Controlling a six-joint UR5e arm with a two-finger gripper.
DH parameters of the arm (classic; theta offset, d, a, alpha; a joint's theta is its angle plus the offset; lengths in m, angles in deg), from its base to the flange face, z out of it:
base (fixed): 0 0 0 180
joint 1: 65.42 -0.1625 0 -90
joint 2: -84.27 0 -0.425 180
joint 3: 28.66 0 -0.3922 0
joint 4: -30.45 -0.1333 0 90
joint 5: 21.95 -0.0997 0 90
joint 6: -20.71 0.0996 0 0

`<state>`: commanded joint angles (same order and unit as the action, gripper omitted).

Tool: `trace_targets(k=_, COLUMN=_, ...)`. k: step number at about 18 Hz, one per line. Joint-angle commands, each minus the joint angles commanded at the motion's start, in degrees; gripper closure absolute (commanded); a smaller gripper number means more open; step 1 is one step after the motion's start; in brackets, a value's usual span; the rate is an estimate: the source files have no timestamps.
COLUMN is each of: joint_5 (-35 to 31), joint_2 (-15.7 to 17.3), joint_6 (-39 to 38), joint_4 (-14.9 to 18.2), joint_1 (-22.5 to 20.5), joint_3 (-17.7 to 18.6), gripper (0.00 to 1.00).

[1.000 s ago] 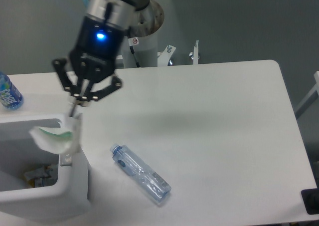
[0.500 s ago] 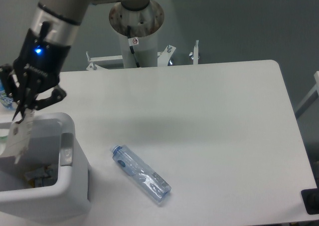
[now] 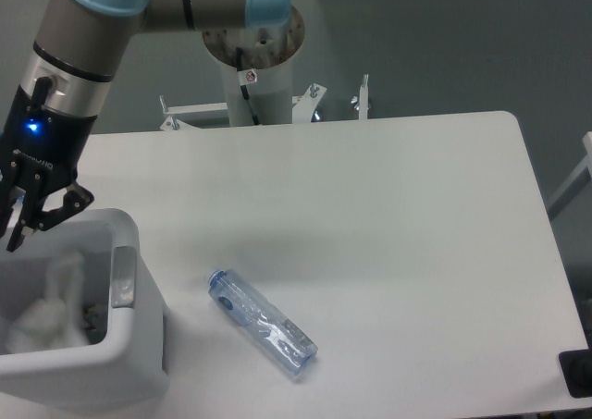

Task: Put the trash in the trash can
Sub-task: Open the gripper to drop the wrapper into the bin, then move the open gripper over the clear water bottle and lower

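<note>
Grey arm, pale-blue joint caps, black pincer (blue light aglow).

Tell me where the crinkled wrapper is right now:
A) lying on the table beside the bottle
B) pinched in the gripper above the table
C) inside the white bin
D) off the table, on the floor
C: the wrapper lies inside the trash can, with the gripper above it holding nothing visible.

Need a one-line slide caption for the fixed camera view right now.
Pincer open above the trash can, wrapper inside; clear bottle lying on the table.
</note>
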<state>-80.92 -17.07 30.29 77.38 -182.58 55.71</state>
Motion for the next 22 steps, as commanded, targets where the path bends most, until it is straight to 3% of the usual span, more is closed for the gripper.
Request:
trace_targets(k=2, joint_5=-0.2, joint_2=0.0, joint_6=-0.7, joint_4=0.0, joint_1=-0.9, joint_3=-0.4, gripper=0.00)
trace_targets(k=6, joint_5=-1.7, joint_2=0.0, joint_6=-2.9, joint_4=0.4, joint_1=-12.1, joint_3=0.8, gripper=0.00)
trace_targets(k=9, joint_5=-7.4, joint_2=-2.8, joint_6=-3.4, joint_4=0.3, joint_1=-16.7, joint_3=0.7, gripper=0.00)
trace_targets(k=16, joint_5=-17.9, joint_2=-8.1, joint_6=-2.7, joint_4=0.4, joint_1=-20.6, joint_3=0.3, gripper=0.00)
trace_targets(k=22, joint_5=-23.5, joint_2=-11.9, joint_6=-2.6, joint_4=0.3, joint_1=-20.6, joint_3=0.8, gripper=0.00)
